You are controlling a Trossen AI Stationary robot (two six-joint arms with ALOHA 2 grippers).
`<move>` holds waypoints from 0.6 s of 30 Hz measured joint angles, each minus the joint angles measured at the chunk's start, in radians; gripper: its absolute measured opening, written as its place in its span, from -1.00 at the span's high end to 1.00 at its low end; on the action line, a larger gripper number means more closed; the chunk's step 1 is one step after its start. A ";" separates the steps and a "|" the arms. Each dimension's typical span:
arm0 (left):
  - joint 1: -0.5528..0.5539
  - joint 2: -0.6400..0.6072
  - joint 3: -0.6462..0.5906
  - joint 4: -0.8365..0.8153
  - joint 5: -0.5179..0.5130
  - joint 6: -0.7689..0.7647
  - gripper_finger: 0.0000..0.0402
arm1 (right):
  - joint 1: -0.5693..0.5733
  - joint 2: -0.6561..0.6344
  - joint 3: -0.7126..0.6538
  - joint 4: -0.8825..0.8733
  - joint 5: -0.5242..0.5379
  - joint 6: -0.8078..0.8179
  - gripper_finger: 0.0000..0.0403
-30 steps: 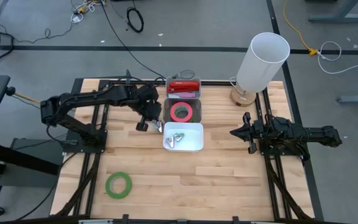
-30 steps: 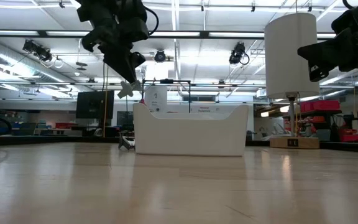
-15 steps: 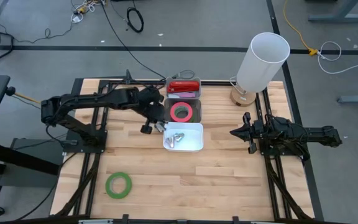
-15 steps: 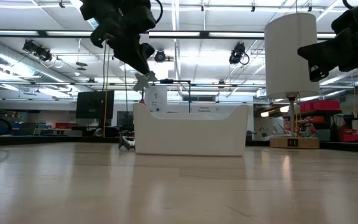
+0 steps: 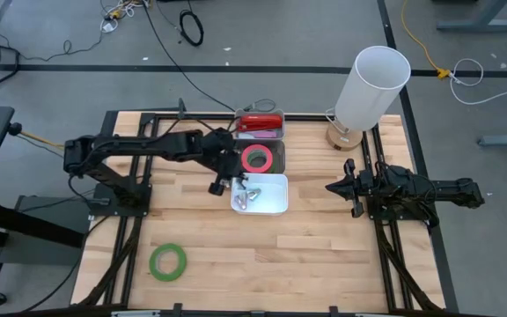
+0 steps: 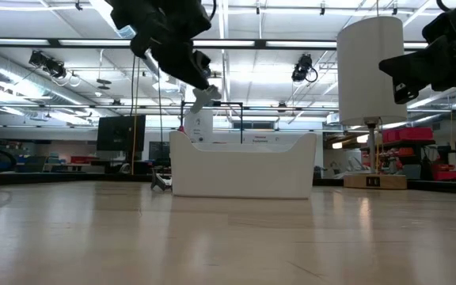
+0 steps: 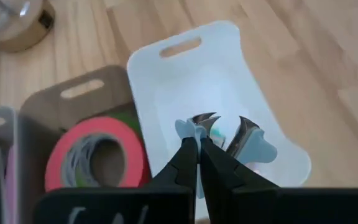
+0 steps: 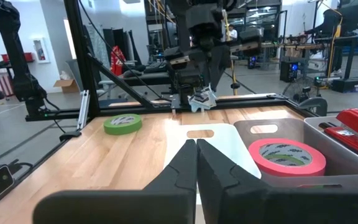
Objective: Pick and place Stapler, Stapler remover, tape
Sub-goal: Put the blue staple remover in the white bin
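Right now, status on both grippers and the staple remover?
Left gripper shut on staple remover, above white bin. Right gripper shut, empty, parked right of bins. Nothing blocking the drop.

Red stapler (image 5: 260, 122), pink tape (image 5: 257, 158) (binned), remover (image 7: 199, 131) clamped aloft

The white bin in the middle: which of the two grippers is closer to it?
The left. The left gripper hangs at the white bin's edge, shut on a staple remover. The right gripper waits off to the bin's other side, clearly farther away.
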 joint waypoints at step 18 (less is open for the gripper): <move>-0.005 0.130 0.001 0.259 0.119 -0.082 0.93 | 0.000 0.000 0.000 0.000 -0.001 0.000 0.93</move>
